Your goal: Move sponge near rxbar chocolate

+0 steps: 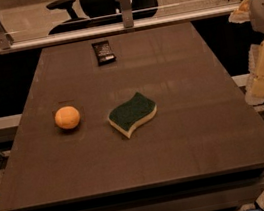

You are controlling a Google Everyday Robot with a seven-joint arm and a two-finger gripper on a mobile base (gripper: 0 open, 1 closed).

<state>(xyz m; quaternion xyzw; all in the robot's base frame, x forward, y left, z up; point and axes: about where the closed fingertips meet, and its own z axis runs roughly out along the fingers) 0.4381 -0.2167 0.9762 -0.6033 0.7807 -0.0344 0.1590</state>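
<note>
The sponge (132,113), wavy with a dark green top over pale yellow foam, lies flat near the middle of the brown table (192,132). The rxbar chocolate (103,52), a small dark wrapped bar, lies at the table's far edge, well behind the sponge. My gripper (263,74) hangs at the right edge of the view, beyond the table's right side, far from the sponge and holding nothing that I can see.
A round orange fruit (67,117) sits on the table left of the sponge. A glass railing (125,7) runs behind the table, with office chairs beyond it. Cables lie on the floor at the lower right.
</note>
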